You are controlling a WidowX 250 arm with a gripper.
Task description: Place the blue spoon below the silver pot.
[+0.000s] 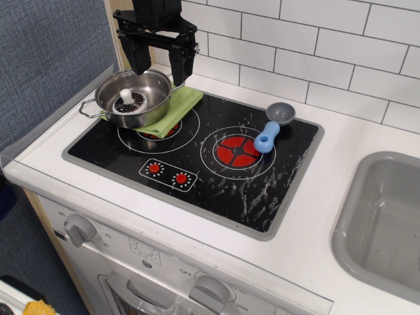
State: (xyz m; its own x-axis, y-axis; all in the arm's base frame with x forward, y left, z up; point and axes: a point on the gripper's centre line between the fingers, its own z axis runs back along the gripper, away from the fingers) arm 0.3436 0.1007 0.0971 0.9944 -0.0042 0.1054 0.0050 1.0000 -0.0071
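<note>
The blue spoon (272, 128) lies on the black stovetop at the right burner's far edge, its light-blue handle pointing toward me and its round grey bowl toward the wall. The silver pot (133, 98) stands at the back left of the stove on a green cloth (172, 110), with a white knobbed piece (128, 97) inside. My black gripper (159, 67) hangs above the pot's far rim, jaws open and empty, far left of the spoon.
The stove (197, 157) has two burners and two red knob marks (168, 174) at its front. A grey sink basin (387, 223) sits at the right. White tiled wall runs behind; a clear panel edges the counter at left.
</note>
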